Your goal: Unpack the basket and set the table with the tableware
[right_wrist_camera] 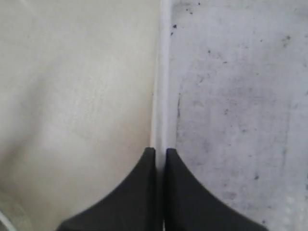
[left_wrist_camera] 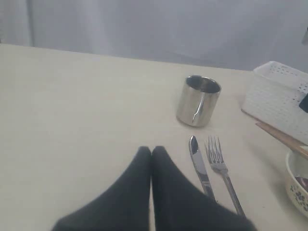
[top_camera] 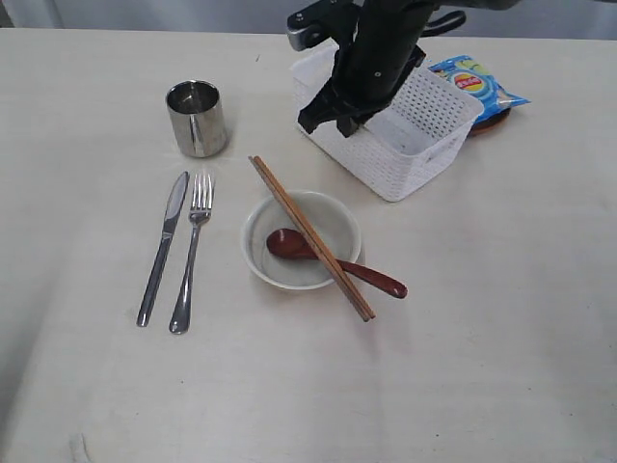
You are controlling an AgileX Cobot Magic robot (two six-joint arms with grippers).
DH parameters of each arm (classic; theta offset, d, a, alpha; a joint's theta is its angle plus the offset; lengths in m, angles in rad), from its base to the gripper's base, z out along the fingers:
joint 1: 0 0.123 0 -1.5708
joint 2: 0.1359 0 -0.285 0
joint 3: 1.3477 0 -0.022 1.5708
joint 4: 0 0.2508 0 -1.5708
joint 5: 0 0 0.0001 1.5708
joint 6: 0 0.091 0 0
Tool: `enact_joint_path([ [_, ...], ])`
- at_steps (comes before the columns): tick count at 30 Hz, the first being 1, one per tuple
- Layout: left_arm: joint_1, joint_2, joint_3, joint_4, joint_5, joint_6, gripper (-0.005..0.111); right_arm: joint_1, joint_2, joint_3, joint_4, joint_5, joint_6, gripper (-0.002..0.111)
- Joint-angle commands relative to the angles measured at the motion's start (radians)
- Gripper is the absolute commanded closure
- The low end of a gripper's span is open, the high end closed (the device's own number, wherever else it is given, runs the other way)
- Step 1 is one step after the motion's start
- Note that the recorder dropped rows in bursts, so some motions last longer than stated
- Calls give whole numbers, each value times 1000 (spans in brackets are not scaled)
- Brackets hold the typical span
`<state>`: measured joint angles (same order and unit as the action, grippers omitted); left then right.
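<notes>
The right gripper (right_wrist_camera: pixel 160 153) is clamped on the wall of the white rectangular plastic basket (top_camera: pixel 416 159) with perforated grid sides. In the right wrist view its two black fingertips (right_wrist_camera: pixel 147 166) stand on either side of the thin white rim, one over the pale cream wood-grain table (top_camera: pixel 482 347) and the other over the basket's scuffed grey floor. In the exterior view the basket stands near the table's far edge, toward the far right corner, and the black arm comes down on the wall that faces the shiny steel cup (top_camera: pixel 196 118). Just beside the basket's far side, a blue chips bag (top_camera: pixel 477 82) lies on a brown round plate (top_camera: pixel 490 122), of which only an edge shows. The cup stands upright, well apart from the basket and nearer the far left corner. In front of it, a steel knife (top_camera: pixel 166 241) and a steel fork (top_camera: pixel 191 256) lie side by side, close but not touching. Near the middle of the table sits a pale round bowl (top_camera: pixel 289 272). A reddish-brown wooden spoon (top_camera: pixel 371 278) has its head inside the bowl and its handle out over the rim. Two wooden chopsticks (top_camera: pixel 308 231) lie together across the bowl, over the spoon's handle. The left gripper (left_wrist_camera: pixel 151 153) is closed, with its fingertips meeting and nothing between them, held well above the table's left side, short of the knife.
</notes>
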<state>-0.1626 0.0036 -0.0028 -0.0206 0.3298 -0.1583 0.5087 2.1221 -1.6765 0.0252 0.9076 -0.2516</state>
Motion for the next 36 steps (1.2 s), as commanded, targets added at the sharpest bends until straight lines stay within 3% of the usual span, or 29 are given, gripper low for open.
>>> enact_joint_path([
  [1, 1, -4, 3, -11, -11, 1, 107, -7, -60, -130, -1, 111, 34, 109],
  [7, 1, -4, 3, -11, -11, 1, 107, -79, -152, -273, -110, 159, 99, 109],
  [16, 1, -4, 3, -11, -11, 1, 107, -456, -106, -298, -25, 211, 178, 109],
  [20, 1, -4, 3, -11, -11, 1, 107, -572, -37, -298, 57, 220, 176, 109],
  [25, 1, -4, 3, -11, -11, 1, 107, -623, 71, -298, 63, 222, 210, 109],
  [36, 1, -4, 3, -11, -11, 1, 107, -587, 220, -298, 82, 204, 177, 109],
])
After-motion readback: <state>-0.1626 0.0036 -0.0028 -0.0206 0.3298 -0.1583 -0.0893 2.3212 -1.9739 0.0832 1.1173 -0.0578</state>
